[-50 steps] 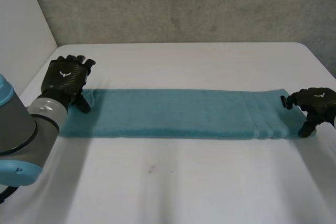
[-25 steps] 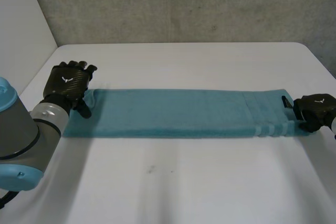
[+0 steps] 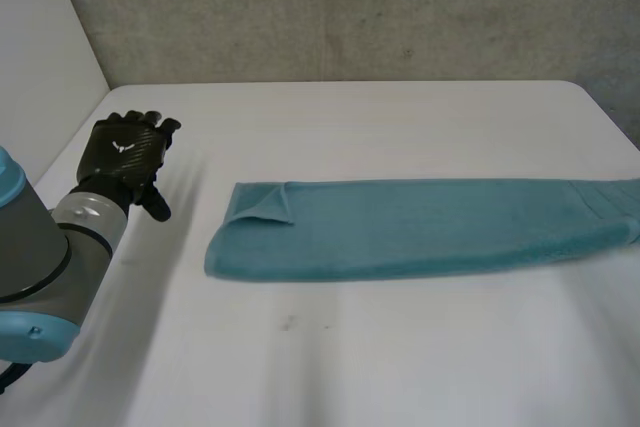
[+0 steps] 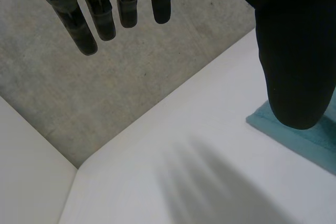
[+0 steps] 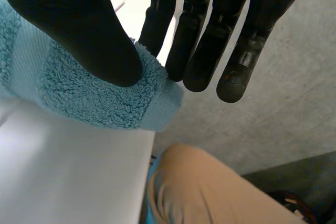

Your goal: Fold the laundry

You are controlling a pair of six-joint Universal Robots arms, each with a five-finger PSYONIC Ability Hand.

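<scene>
Towel [image 3: 420,232] is a long teal strip across the middle and right of the head view, left corner flipped over. My right hand [image 5: 73,24] has its right end pinched between thumb and fingers. Left hand [image 3: 125,152] sits at the frame's left, fingers straight, holding nothing, clear of the towel.

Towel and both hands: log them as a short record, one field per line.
towel: teal, a long narrow strip lying across the white table
towel's left end: far corner turned over onto the strip, no hand on it
left hand: open, fingers straight, off the towel, beside its left end
right hand: shut on the towel, thumb and fingers pinching its striped right end
fold status: crosswise fold not yet made
</scene>
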